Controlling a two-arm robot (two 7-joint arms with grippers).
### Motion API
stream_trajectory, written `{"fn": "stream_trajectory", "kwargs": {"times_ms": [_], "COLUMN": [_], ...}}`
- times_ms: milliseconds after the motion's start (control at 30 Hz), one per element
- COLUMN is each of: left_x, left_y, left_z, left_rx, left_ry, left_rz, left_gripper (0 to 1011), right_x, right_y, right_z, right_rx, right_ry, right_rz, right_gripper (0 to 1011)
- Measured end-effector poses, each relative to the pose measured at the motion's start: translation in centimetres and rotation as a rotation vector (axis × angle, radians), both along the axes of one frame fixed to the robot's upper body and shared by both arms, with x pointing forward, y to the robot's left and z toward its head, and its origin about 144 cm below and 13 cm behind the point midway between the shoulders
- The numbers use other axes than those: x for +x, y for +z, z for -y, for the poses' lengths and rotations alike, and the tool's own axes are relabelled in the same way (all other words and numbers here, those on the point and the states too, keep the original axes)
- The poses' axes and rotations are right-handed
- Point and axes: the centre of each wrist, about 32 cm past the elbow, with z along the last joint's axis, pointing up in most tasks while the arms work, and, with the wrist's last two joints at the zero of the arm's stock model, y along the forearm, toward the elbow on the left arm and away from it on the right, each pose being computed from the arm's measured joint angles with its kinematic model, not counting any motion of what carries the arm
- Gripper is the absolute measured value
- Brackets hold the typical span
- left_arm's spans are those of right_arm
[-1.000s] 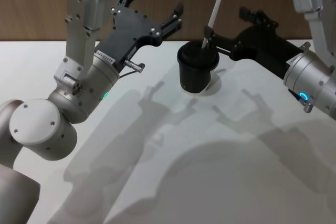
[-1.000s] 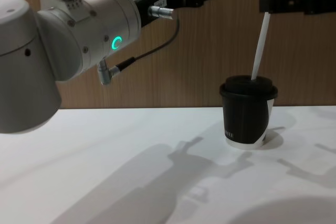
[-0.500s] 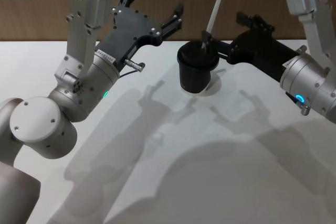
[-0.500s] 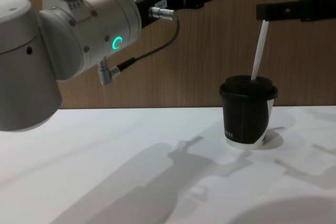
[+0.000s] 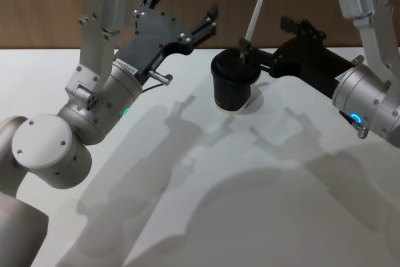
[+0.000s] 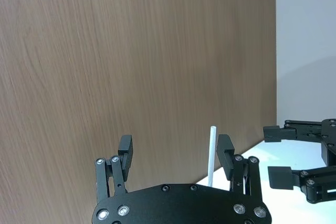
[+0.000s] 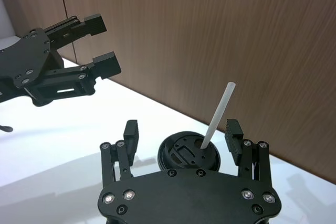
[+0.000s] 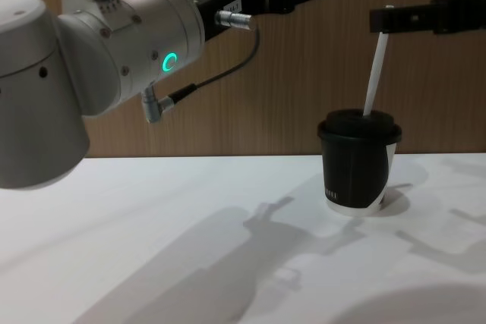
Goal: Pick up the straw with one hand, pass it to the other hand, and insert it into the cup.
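White table (image 5: pixel 187 204) | straw (image 5: pixel 252 22) in cup (image 5: pixel 234 85) | left gripper (image 5: pixel 184 14), right gripper (image 5: pixel 269 39): jaws spread, empty

My view: white straw (image 5: pixel 252 22), black cup (image 5: pixel 235 83) with white base rim, white bench (image 5: pixel 187 204), brown wood-grain wall (image 6: pixel 131 51).

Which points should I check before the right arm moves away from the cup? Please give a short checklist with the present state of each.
1. The straw stands in the lid hole of the cup: ok.
2. The right gripper has open jaws, fingers on either side of the straw without gripping it: ok.
3. Straw depth inside the cup: cannot tell, the lid hides it.
4. The cup stands upright on the table: ok.
5. The left gripper, jaws open, is raised to the left of the cup, apart from it: ok.
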Motion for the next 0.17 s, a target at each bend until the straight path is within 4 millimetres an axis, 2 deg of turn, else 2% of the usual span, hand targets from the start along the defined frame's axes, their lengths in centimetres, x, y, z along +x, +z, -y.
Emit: {"fn": "stream_trajectory", "kwargs": {"times_ms": [167], "left_x": [0.01], "left_y": [0.01], "left_z": [0.01], "left_rx": [0.000], "left_ry": [0.000], "left_rz": [-0.001], "left_gripper": [1003], "right_x": [0.00], "right_y": [-0.01], "right_z": [-0.02], "right_rx": [0.000], "right_ry": [0.000], "right_rz": [-0.001], "right_gripper": [1001]}}
